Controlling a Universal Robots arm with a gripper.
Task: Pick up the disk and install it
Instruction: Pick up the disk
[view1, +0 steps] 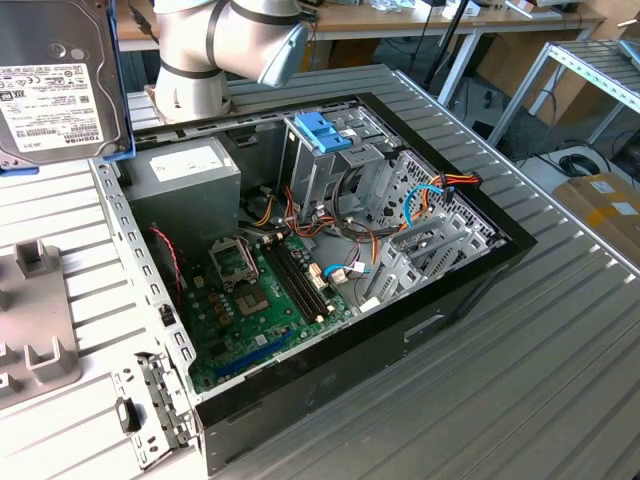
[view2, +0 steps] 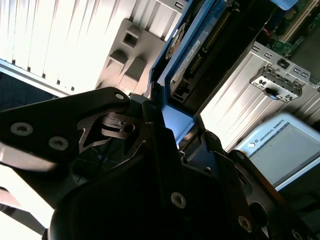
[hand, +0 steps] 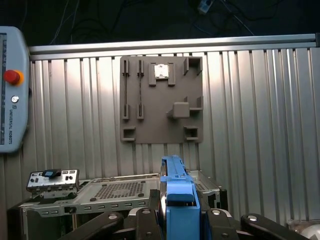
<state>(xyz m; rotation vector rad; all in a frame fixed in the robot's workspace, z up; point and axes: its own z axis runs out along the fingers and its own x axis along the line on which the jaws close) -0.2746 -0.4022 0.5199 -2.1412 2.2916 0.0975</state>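
Up high, fingers (hand: 156, 220) pinch the disk (view1: 58, 80): carry step, and installing likely needs it squared to the drive cage (view1: 305, 180).

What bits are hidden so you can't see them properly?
- Disk: exterior view, top and left edges cut it off.
- Disk's gripped end: first wrist view, gripper covers it.
- Cage inside: exterior view, its walls and bracket hide it.
- Arm: exterior view, top edge cuts it off.

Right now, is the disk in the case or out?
Out: the hand grips the disk by its blue frame, outside the open case.
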